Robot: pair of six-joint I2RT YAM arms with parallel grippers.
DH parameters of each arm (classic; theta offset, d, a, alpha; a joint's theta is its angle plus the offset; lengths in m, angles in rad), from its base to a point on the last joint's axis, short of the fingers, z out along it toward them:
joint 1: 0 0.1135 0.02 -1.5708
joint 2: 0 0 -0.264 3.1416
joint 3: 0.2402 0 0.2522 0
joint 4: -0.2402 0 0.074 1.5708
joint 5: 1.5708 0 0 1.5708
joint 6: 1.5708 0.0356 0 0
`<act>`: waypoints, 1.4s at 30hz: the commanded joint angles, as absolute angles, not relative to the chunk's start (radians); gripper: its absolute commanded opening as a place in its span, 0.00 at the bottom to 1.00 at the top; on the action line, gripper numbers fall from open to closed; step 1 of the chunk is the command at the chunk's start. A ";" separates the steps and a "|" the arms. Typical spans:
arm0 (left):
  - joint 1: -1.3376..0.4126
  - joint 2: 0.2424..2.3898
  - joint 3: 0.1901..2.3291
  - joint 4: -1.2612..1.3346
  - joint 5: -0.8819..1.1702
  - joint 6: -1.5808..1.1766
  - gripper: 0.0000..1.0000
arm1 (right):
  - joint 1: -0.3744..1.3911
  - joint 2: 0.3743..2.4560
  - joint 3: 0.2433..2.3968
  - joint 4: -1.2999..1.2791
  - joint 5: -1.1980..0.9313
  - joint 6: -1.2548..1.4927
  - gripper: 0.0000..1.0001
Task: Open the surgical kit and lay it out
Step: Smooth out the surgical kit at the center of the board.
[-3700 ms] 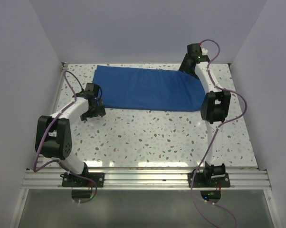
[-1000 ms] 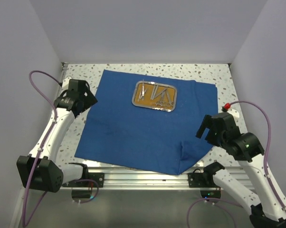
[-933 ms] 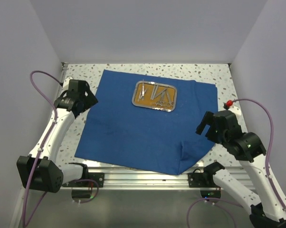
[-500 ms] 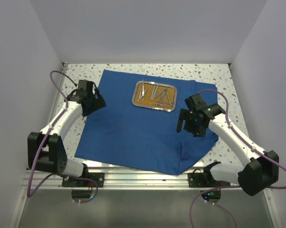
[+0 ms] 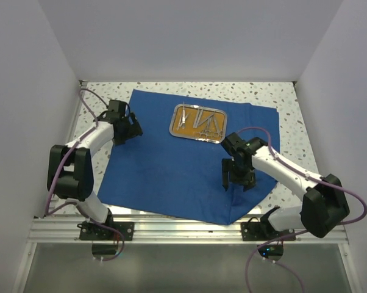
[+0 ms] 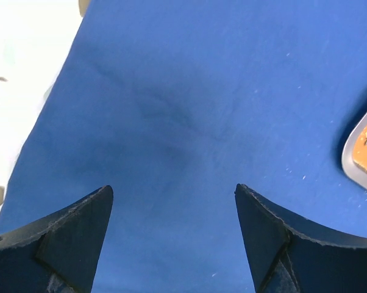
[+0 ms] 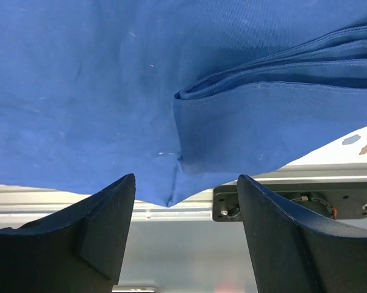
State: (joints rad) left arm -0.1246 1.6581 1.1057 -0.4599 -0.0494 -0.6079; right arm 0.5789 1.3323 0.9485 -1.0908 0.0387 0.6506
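The royal-blue cloth wrap (image 5: 183,162) is spread open over most of the speckled tabletop (image 5: 287,101), reaching from near the far edge to the near edge, where its hem is draped over the aluminium rail (image 5: 171,231). Near the near right corner, part of the cloth is seen doubled over into a folded flap (image 7: 250,116). The steel tray (image 5: 199,123) is set on the cloth toward the far edge, roughly midway between the left and right edges, with its orange-brown inside showing. Thin silvery instruments (image 5: 203,122) are laid inside it; their individual kinds cannot be told apart at this size. The left gripper (image 5: 133,129) is held over the cloth's left margin, toward the far left corner, with its jaws apart and nothing between them; in the left wrist view, only wrinkled blue fabric is seen between the dark fingers (image 6: 80,226), and a corner of the tray rim lies at the right border. The right gripper (image 5: 236,182) is pointed downward above the folded flap, jaws likewise spread and empty; whether the cloth is touched cannot be told.
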 commanded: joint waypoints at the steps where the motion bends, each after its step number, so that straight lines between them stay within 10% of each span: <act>1: -0.123 1.683 1.158 -0.390 -0.017 -0.583 0.85 | 0.591 1.367 0.934 -1.097 0.072 0.673 0.71; 10: -0.121 1.733 1.186 -0.388 -0.006 -0.532 0.85 | 0.592 1.474 0.897 -0.976 0.158 0.684 0.58; 13: -0.121 1.750 1.209 -0.399 -0.008 -0.517 0.85 | 0.594 1.482 0.903 -0.989 0.173 0.706 0.00; 25: -0.120 1.807 1.258 -0.400 -0.006 -0.502 0.85 | 0.597 0.993 0.914 -1.576 0.313 0.980 0.00; 27: -0.120 1.815 1.262 -0.396 -0.005 -0.500 0.84 | 0.597 0.927 0.965 -1.598 0.293 0.957 0.19; 29: -0.120 1.835 1.281 -0.408 -0.008 -0.502 0.85 | 0.597 0.852 0.965 -1.597 0.244 1.020 0.98; 42: -0.068 2.042 1.663 -0.474 0.037 -0.529 0.87 | 0.595 0.903 1.192 -1.571 0.414 1.091 0.99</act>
